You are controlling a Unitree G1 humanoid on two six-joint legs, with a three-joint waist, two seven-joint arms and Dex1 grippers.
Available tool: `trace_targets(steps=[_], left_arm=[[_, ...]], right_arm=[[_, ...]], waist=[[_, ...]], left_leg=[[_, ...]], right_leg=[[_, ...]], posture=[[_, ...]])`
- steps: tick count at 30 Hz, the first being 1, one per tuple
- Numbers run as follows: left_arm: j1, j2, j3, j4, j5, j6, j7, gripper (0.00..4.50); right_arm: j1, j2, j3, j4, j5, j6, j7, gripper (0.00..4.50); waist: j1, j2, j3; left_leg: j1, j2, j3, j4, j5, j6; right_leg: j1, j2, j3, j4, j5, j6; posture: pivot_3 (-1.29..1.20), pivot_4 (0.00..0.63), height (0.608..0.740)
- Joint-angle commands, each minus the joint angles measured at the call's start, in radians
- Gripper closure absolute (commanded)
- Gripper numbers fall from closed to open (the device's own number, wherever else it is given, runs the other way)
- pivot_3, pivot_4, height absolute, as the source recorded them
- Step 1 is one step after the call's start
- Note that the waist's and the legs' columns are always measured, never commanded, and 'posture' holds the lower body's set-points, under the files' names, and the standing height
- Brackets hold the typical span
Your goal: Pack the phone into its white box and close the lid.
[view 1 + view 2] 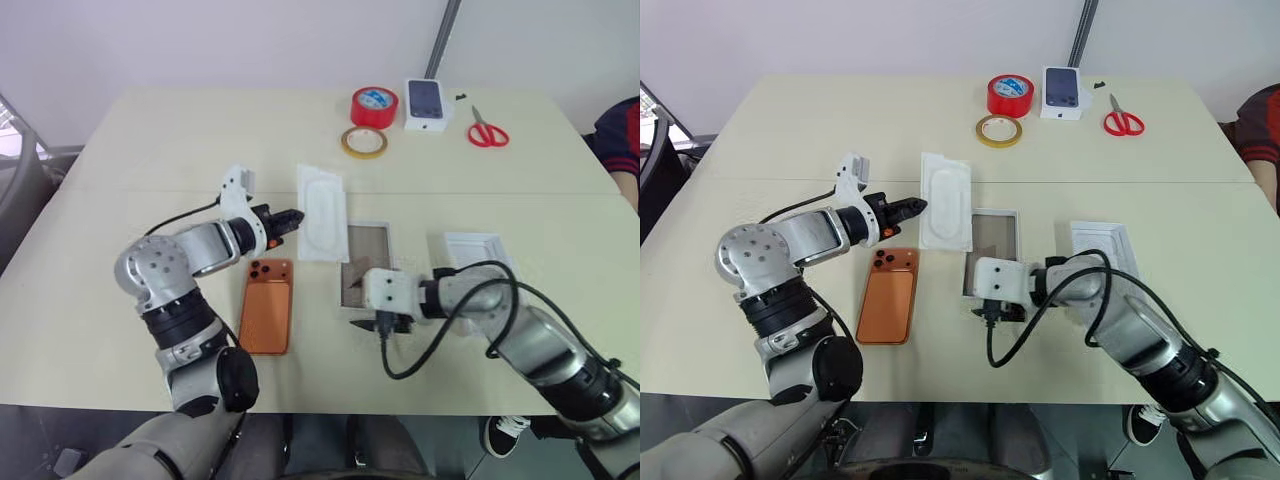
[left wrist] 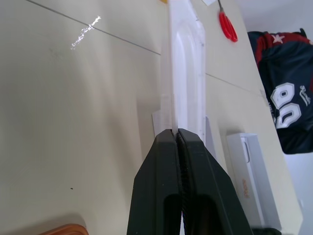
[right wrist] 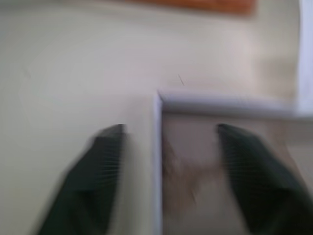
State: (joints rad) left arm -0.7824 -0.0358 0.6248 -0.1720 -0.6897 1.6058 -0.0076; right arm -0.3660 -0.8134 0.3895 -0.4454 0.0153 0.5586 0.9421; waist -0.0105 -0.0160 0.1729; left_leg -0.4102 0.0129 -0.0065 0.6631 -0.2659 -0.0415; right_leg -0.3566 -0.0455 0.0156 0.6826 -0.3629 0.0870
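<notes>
The right gripper point(image 1: 992, 312) and its white wrist block cover the near end of the shallow white box with brown cardboard lining point(image 1: 996, 236), so only the far part of its lining shows from the head. In the blurred right wrist view one black finger point(image 3: 95, 171) lies outside the box wall and the other over the lining; the fingers are spread wide and, as far as the blur allows, grip nothing.

The left gripper point(image 1: 297, 216) has its fingers pressed together on the left edge of a flat white card with an oval outline point(image 1: 323, 211), which seems slightly raised off the pale table point(image 1: 150, 140), though the views leave that unsure.

The flat copper-orange phone with rounded corners point(image 1: 267, 305) lies back up on the table left of the box, its dark square camera cluster toward the far end. The all-white lid tray point(image 1: 474, 248) lies right of the box, partly hidden by the right arm and its black cable.
</notes>
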Motion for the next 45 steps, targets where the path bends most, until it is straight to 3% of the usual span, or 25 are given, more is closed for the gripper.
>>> trace_targets(steps=[1,7,13,21,25,28,29,31,35,36,38,42,45], left_arm=[[-0.022,0.007,0.038,-0.018,-0.046,0.009,0.019,4.50],[-0.018,-0.024,0.014,-0.007,-0.116,0.009,0.062,4.50],[0.064,-0.125,-0.095,-0.029,-0.207,0.009,0.162,4.50],[0.105,-0.176,-0.122,-0.018,-0.238,0.009,0.256,4.50],[0.107,-0.175,-0.131,-0.014,-0.275,0.009,0.261,3.15],[0.110,-0.144,-0.131,-0.027,-0.340,0.009,0.248,1.67],[0.109,-0.133,-0.127,-0.030,-0.360,0.009,0.245,1.20],[0.109,-0.099,-0.126,-0.036,-0.386,0.009,0.239,1.18],[0.121,0.028,-0.141,-0.068,-0.373,-0.014,0.171,1.18],[0.126,0.058,-0.151,-0.075,-0.366,-0.030,0.150,1.18],[0.173,0.216,-0.265,-0.124,-0.281,-0.154,0.020,1.18],[0.298,0.504,-0.514,-0.186,-0.070,-0.483,-0.288,1.18],[0.367,0.617,-0.590,-0.175,0.030,-0.674,-0.451,1.18]], right_arm=[[0.028,-0.011,-0.075,-0.044,0.036,-0.009,0.004,0.19],[0.067,-0.028,-0.186,-0.030,0.063,0.002,-0.005,0.19],[0.087,-0.066,-0.277,-0.008,0.074,0.008,-0.009,0.19],[0.110,-0.084,-0.310,-0.011,0.081,0.005,-0.016,0.19],[0.101,-0.081,-0.317,-0.002,0.083,0.004,-0.027,0.12],[0.067,-0.061,-0.331,0.006,0.110,0.015,-0.032,0.12],[0.056,-0.055,-0.333,0.008,0.121,0.021,-0.032,0.38],[0.032,-0.044,-0.328,0.015,0.129,0.030,-0.038,0.89],[-0.037,0.009,-0.282,0.040,0.124,0.067,-0.071,3.08],[-0.050,0.022,-0.271,0.044,0.121,0.076,-0.078,3.41],[-0.095,0.084,-0.220,0.065,0.100,0.112,-0.120,4.39],[-0.177,0.192,-0.138,0.159,0.022,0.151,-0.226,4.48],[-0.227,0.230,-0.056,0.220,-0.046,0.165,-0.258,4.48]], waist=[[-0.002,0.000,0.000],[0.004,0.000,0.000],[0.005,0.000,0.000],[0.000,0.000,0.000],[0.004,0.000,0.000],[0.002,0.000,0.000],[0.002,0.000,0.000],[0.001,0.000,0.000],[-0.003,0.000,0.000],[-0.006,0.000,0.000],[-0.010,0.000,0.000],[-0.007,0.001,0.000],[0.006,0.001,0.000]], left_leg=[[0.000,0.000,0.000,0.000,0.000,0.000],[0.000,0.000,0.000,0.000,0.000,0.000],[0.000,0.000,0.000,0.000,0.000,0.000],[0.000,0.000,0.000,0.000,0.000,0.000],[0.000,0.000,0.000,0.000,0.000,0.000],[0.000,0.000,0.000,0.000,0.000,0.000],[0.000,0.000,0.000,0.000,0.000,0.000],[0.000,0.000,0.000,0.000,0.000,0.000],[0.001,0.001,0.000,-0.001,0.000,-0.001],[0.001,0.001,0.000,-0.001,0.000,-0.001],[0.001,0.001,0.001,-0.001,0.001,-0.001],[0.001,0.000,0.001,-0.003,0.002,-0.003],[0.001,-0.001,0.001,-0.003,0.002,-0.003]], right_leg=[[0.000,0.000,0.000,0.000,0.000,0.000],[0.000,0.000,0.000,0.000,0.000,0.000],[0.000,0.000,0.000,0.000,0.000,0.000],[0.000,0.001,0.001,0.000,0.000,0.000],[0.000,0.001,0.001,0.000,0.000,0.000],[0.000,0.001,0.001,0.000,0.000,0.000],[0.000,0.001,0.001,0.000,0.000,0.000],[0.000,0.001,0.001,0.000,0.000,0.000],[0.000,0.001,0.001,0.000,0.000,0.000],[0.000,0.002,0.001,0.000,0.000,0.000],[0.000,0.002,0.001,0.000,0.000,0.000],[-0.001,0.002,0.002,0.000,0.000,0.000],[-0.001,0.000,0.001,0.000,0.000,-0.001]], posture=[[0.00,0.150,0.740],[0.00,0.150,0.740],[0.00,0.150,0.740],[0.00,0.150,0.740],[0.00,0.150,0.740],[0.00,0.150,0.740],[0.00,0.150,0.740],[0.00,0.150,0.740],[0.00,0.150,0.740],[0.00,0.150,0.740],[0.00,0.150,0.740],[0.00,0.150,0.740],[0.00,0.150,0.740]])
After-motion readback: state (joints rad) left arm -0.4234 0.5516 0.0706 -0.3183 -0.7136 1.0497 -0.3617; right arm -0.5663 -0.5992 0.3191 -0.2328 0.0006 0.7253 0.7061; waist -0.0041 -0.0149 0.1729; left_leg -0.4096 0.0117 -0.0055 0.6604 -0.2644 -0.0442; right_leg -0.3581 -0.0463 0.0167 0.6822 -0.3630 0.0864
